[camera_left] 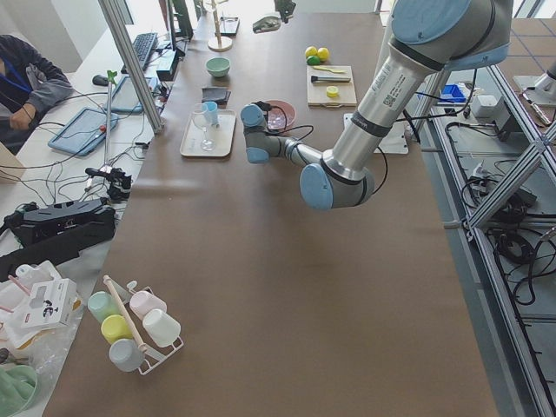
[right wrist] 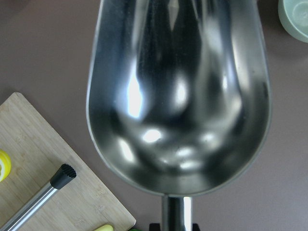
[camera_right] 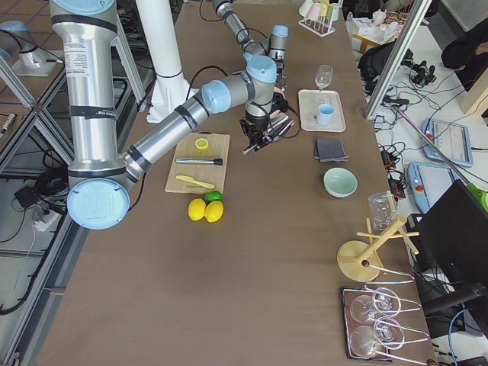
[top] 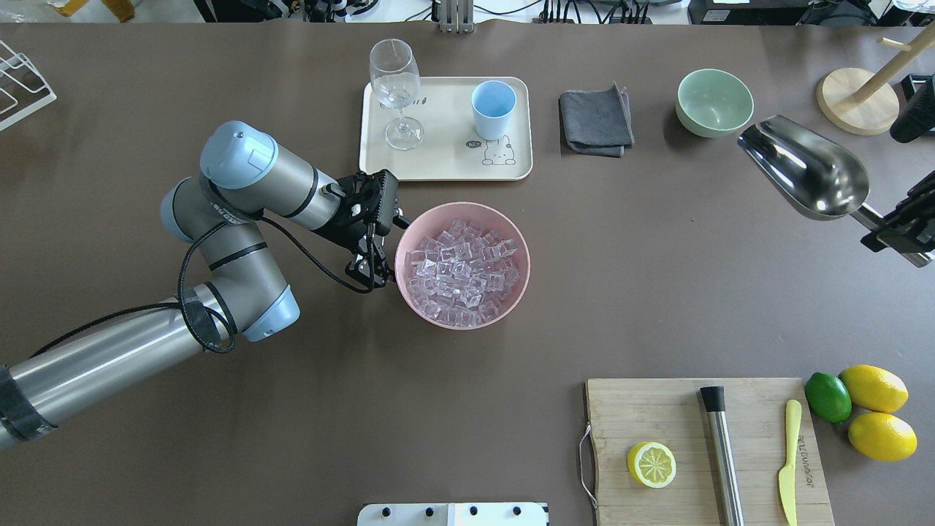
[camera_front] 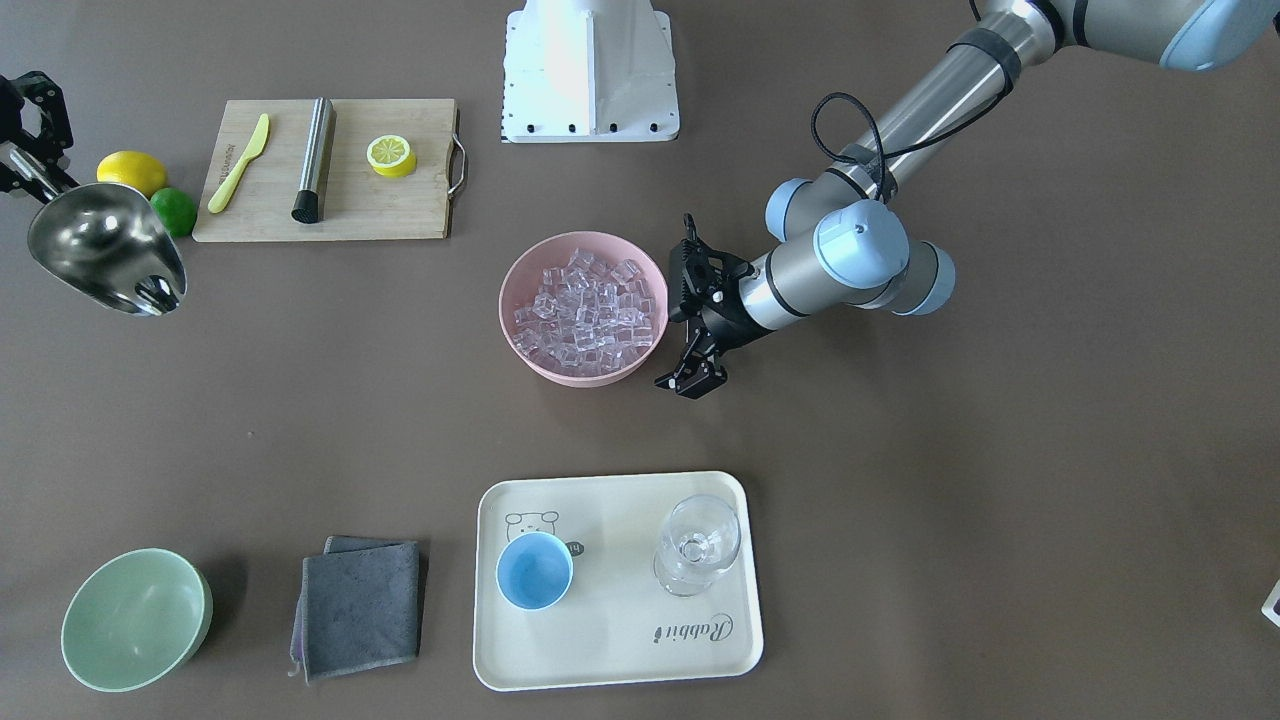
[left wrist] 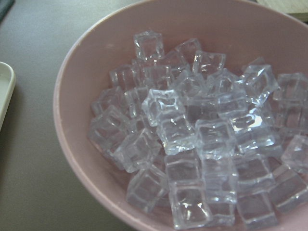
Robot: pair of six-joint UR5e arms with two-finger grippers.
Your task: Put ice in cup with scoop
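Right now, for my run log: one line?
right gripper: shut on scoop, empty | left gripper: open by bowl | ice: in bowl | cup: empty

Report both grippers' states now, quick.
Left gripper: open, holding nothing, beside the pink bowl of ice.
Right gripper: shut on the scoop, by its handle; the trough is empty.

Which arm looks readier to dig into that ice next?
The right, I'd say: the right gripper holds the empty scoop off to the side and only needs to swing over to the ice in the pink bowl. The left gripper is open beside that bowl, with no tool.
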